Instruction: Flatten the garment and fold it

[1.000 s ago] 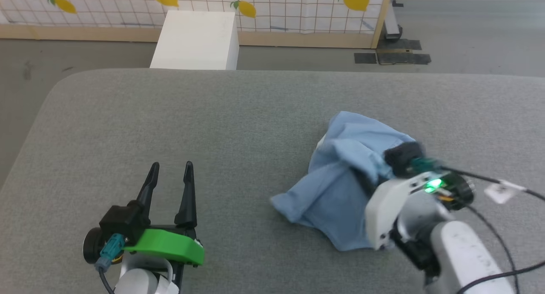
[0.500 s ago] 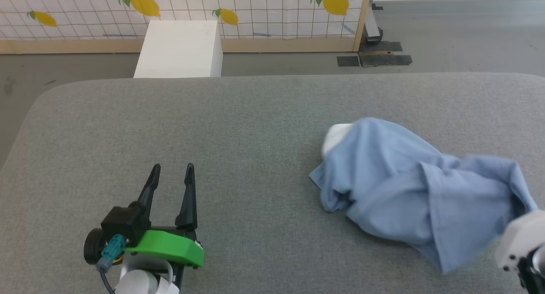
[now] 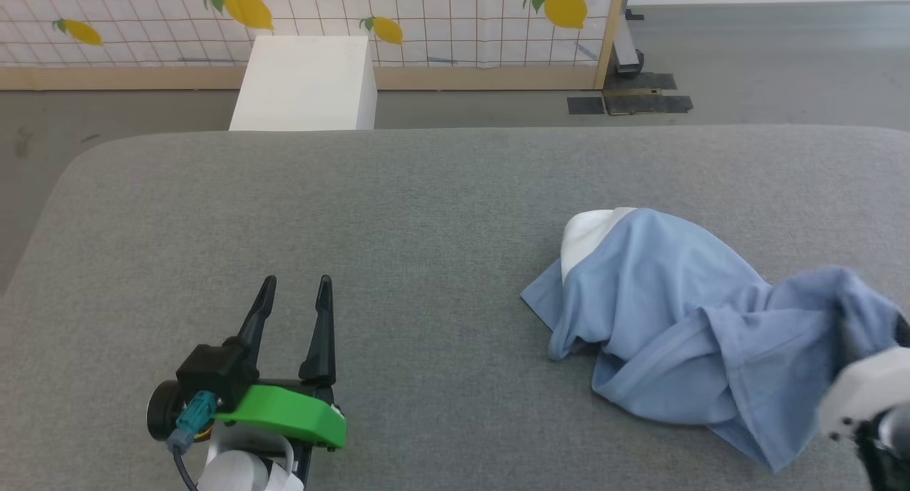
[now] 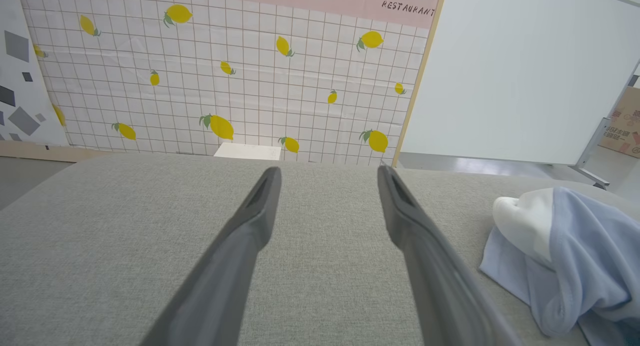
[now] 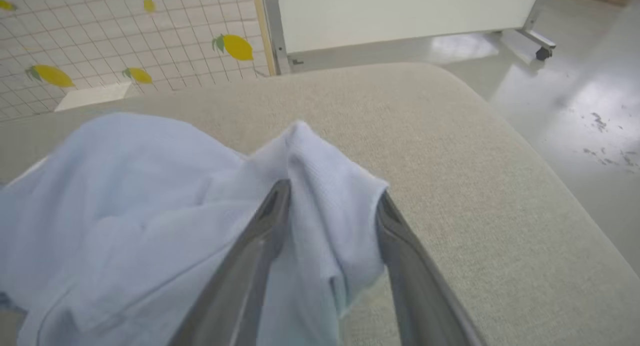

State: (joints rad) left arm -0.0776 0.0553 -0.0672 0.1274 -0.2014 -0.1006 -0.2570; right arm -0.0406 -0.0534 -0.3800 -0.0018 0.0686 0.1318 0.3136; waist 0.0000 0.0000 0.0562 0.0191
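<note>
Over at four o'clock on the grey padded surface (image 3: 426,192), the garment (image 3: 661,306) lies crumpled. Right gripper (image 5: 330,191): fingers apart, a raised fold bunched between them. Left gripper (image 3: 295,292) sits at seven o'clock, fingers spread, well apart from the cloth.

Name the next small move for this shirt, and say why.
Probably slide the left gripper right toward the garment's nearest edge: it is open over the grey cushion, apart from the cloth, while the right gripper straddles a raised fold at the far end. Bunched cloth likely needs both ends pulled.
</note>
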